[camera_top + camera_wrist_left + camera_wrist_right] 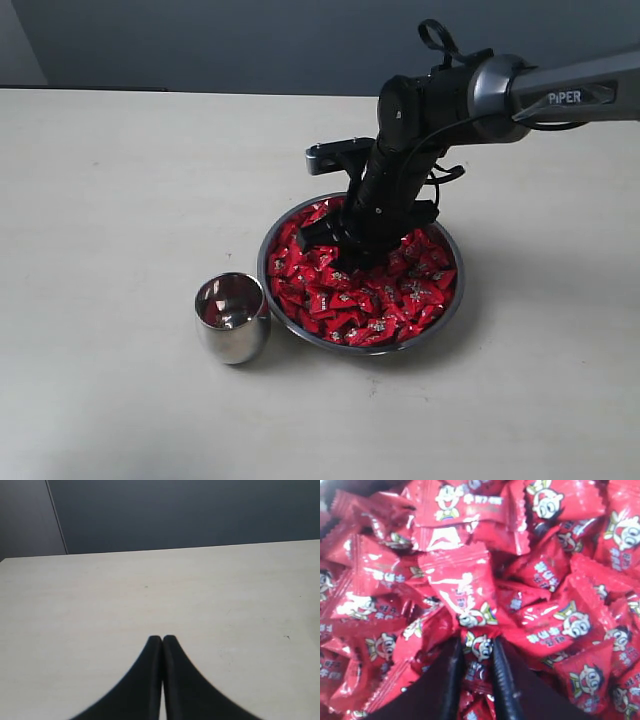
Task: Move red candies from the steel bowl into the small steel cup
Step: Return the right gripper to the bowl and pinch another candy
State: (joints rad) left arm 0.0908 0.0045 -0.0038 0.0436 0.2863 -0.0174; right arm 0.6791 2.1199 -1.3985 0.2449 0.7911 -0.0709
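Note:
The steel bowl [452, 308] sits at the table's middle, heaped with red candies [385, 300]. My right gripper [345, 250] reaches down into the far left part of the heap. In the right wrist view this gripper [476, 642] is shut on one red candy [480, 652], pinched between both fingers, with other red candies [560, 580] packed all round. The small steel cup [232, 318] stands upright just left of the bowl, touching or nearly touching its rim. My left gripper [162, 638] is shut on nothing, over bare table, and does not show in the exterior view.
The pale table [110, 200] runs wide on the left and in front of the bowl. A dark wall [250, 40] stands behind the table's far edge. The right arm [560, 95] comes in from the upper right.

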